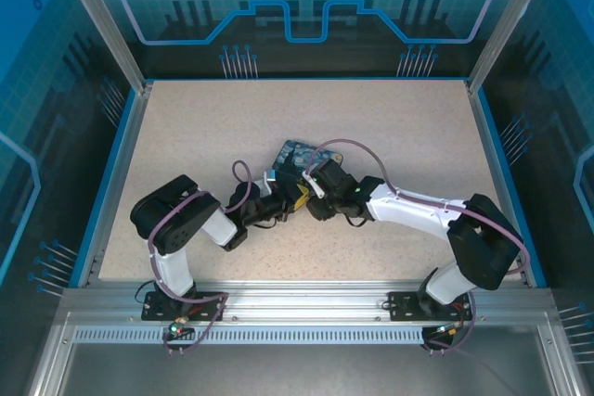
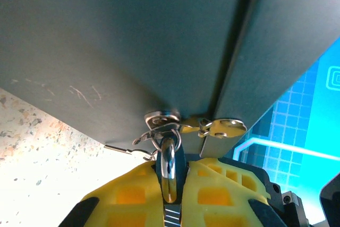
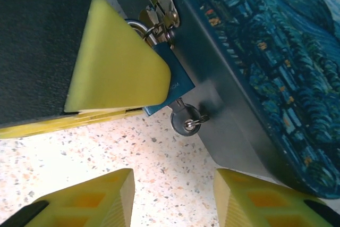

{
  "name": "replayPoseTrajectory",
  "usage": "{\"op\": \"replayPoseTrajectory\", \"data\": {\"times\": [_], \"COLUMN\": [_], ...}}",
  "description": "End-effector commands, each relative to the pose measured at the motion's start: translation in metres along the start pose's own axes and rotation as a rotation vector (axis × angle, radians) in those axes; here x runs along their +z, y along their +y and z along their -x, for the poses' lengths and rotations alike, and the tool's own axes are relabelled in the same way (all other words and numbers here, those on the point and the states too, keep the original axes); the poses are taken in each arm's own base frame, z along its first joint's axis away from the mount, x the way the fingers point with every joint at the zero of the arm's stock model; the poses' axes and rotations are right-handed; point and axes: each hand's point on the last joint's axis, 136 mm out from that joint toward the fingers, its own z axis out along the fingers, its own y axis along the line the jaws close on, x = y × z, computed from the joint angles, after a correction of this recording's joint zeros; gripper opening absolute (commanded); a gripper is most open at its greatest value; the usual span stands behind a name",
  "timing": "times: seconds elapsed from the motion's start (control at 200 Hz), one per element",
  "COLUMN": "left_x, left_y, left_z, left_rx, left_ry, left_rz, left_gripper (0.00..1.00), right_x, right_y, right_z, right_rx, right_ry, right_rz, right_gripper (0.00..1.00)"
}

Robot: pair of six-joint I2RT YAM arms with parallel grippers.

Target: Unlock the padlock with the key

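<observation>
Left gripper [image 2: 170, 178] is clamped on the padlock [image 3: 171, 84]; in the left wrist view the silver shackle stands up out of the narrow gap between the two yellow pads. Padlock body is blue and hangs from the metal hasp [image 3: 162, 1] on the dark side wall of the box [image 3: 276, 51], whose lid carries a blue-and-yellow Starry Night print. From the right wrist view one broad yellow pad of the left gripper covers most of the padlock's near face, leaving its lower corner showing. The key [image 3: 184, 119] sits in the padlock's lower end: round head sticking out, a small wire ring through it, head well above the speckled tabletop [image 3: 159, 158] and close against the box wall. Right gripper [image 3: 172, 195] has its jaws apart, bare tabletop between the two yellow fingertips, nothing held; it sits just short of the key head, not touching it. Top view: both arms reach inward and meet at the near edge of the box, around mid-table.
</observation>
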Motion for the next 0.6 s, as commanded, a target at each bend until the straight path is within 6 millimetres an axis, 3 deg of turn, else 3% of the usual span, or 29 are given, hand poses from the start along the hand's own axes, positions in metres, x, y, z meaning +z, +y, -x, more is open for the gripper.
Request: {"op": "replayPoseTrajectory", "data": {"times": [0.0,0.27,0.595], "left_x": [0.004,0.004,0.005], "left_y": [-0.029,-0.029,-0.03], "left_z": [-0.009,-0.009,-0.009], "left_rx": [0.036,0.037,0.036], "left_ry": [0.052,0.049,0.051], "left_rz": [-0.105,-0.106,-0.109], "left_gripper": [0.0,0.0,0.0], "right_x": [-0.006,-0.017,0.0], "right_y": [-0.003,0.003,0.0], "right_z": [0.021,0.028,0.019], "right_rx": [-0.093,-0.169,-0.208], "right_ry": [-0.069,-0.142,-0.081], "right_rz": [-0.093,-0.153,-0.183], "right_gripper": [0.43,0.43,0.4]}}
